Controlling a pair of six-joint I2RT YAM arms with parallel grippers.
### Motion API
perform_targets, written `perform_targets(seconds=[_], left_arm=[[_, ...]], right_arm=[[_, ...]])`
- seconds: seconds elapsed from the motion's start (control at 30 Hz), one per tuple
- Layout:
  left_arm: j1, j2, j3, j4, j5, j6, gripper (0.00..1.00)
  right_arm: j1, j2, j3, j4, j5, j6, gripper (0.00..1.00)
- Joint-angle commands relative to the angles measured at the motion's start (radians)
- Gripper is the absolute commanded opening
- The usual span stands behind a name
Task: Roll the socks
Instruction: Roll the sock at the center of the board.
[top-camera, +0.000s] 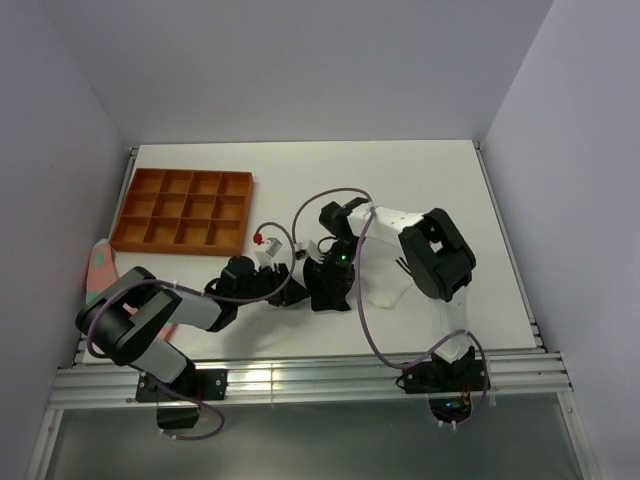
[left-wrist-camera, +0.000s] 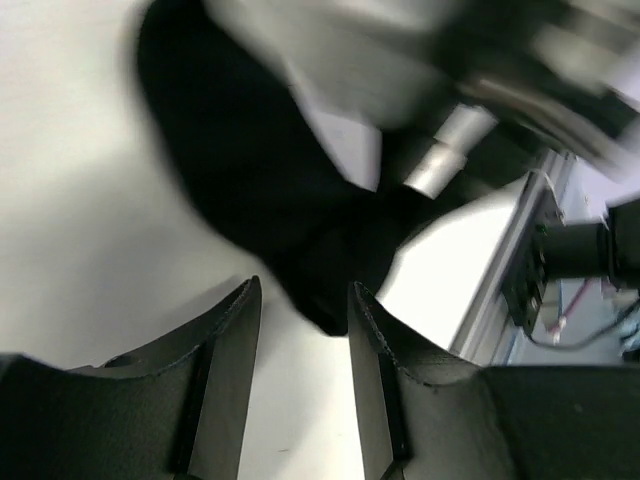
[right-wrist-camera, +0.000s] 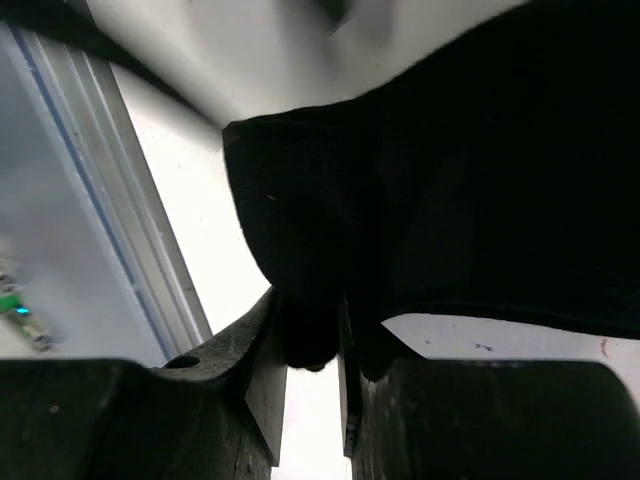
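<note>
Grips a bunched fold of the black sock (right-wrist-camera: 450, 200) in the right gripper (right-wrist-camera: 310, 335), jaws drawn nearly together with dark cloth filling the gap (no daylight between them). Holds the left gripper (left-wrist-camera: 300, 300) part-open and empty, jaws apart, nothing yet pinched.

Finds the sock about the middle of the table (top-camera: 300, 165), a little toward the near edge, right of the orange tray (top-camera: 180, 210) and well apart from it. Meets there with both arms, the left reaching in from the left, the right coming down from the far side.

Turns, for the coming move, on one relation: lies just ahead of the left fingertips, the sock's rounded free end, slightly right of the gap between the jaws and not yet inside it. Runs away from that end on a slant, toward the far left in the left wrist view (blurred, so the exact line is hard to read). Puts the left arm nearer the loose end, by this reading. Calls, probably, for a short advance and a small shift right before closing.
</note>
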Motion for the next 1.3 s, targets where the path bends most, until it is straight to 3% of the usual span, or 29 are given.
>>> perform_targets(seconds=[0.0, 0.47, 1.03, 1.27], left_arm=[[-0.06, -0.057, -0.004, 0.122, -0.026, 0.082, 0.46], [-0.141, 0.006, 0.069, 0.093, -0.127, 0.231, 0.53], [-0.161, 0.136, 0.066, 0.223, -0.072, 0.193, 0.54], [-0.164, 0.175, 0.111, 0.186, -0.052, 0.205, 0.54]], right_arm=[[-0.023, 0.058, 0.062, -0.068, 0.003, 0.019, 0.05], [-0.046, 0.204, 0.221, -0.246, -0.034, -0.013, 0.07], [-0.047, 0.244, 0.247, -0.249, -0.035, 0.015, 0.08], [-0.05, 0.244, 0.24, -0.243, -0.026, 0.016, 0.08]])
